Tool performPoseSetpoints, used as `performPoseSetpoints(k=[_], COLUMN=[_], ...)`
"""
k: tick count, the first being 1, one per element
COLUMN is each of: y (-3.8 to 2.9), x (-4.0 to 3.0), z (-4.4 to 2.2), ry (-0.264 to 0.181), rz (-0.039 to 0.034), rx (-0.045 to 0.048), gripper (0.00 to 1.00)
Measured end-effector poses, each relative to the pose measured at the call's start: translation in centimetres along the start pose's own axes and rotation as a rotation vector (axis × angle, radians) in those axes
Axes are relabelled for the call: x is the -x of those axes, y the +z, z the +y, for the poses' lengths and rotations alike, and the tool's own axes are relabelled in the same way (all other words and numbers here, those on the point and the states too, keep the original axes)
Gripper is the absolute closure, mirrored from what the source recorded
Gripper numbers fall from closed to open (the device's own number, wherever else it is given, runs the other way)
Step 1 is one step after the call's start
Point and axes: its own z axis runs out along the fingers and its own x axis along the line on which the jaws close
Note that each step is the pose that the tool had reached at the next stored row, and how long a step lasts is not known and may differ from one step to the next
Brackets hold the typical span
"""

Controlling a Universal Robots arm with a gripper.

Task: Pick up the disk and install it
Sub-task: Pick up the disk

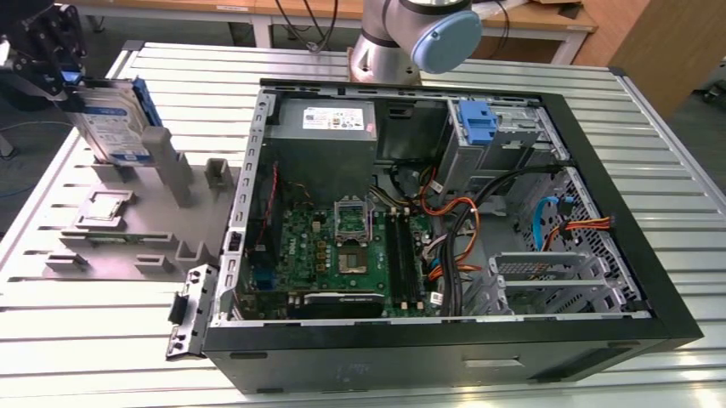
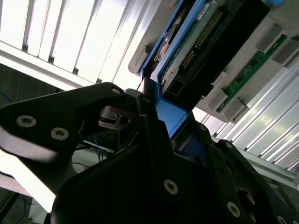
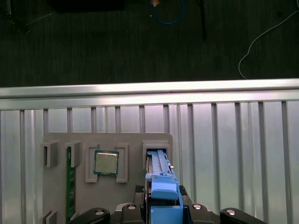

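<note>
At the exterior view's upper left, the tool [image 1: 68,85] clamps the disk [image 1: 114,123].

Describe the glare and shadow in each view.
Second wrist view: the table glares white, and the gripper clamping the disk is in dark shadow. First wrist view: the floor is dim, the table evenly lit. Exterior view: the table glares white, the gripper and the case interior are dark.

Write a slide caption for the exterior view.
The gripper clamps the upright disk at the grey parts fixture, beside the open computer case.
</note>
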Motion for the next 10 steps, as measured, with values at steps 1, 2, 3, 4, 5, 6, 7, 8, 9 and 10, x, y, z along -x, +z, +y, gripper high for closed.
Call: performPoseSetpoints(k=[1,2,3,4,5,6,7,8,9,10], y=[-0.03,-0.06,-0.09,-0.12,-0.16,-0.19,-0.23,-0.26,-0.30,-0.32], x=[0.00,0.00,0.00,0.00,0.00,0.00,0.00,0.01,0.01,0.01], z=[0.00,0.00,0.00,0.00,0.00,0.00,0.00,0.00,0.00,0.00], ry=[0.000,0.000,0.000,0.000,0.000,0.000,0.000,0.000,0.000,0.000], rz=[0.0000,0.0000,0.0000,0.0000,0.0000,0.0000,0.0000,0.0000,0.0000,0.0000], rx=[0.0000,0.0000,0.0000,0.0000,0.0000,0.0001,0.0000,0.0000,0.0000,0.0000], gripper=[0.64,0.64,0.64,0.64,0.64,0.64,0.64,0.64,0.64,0.64])
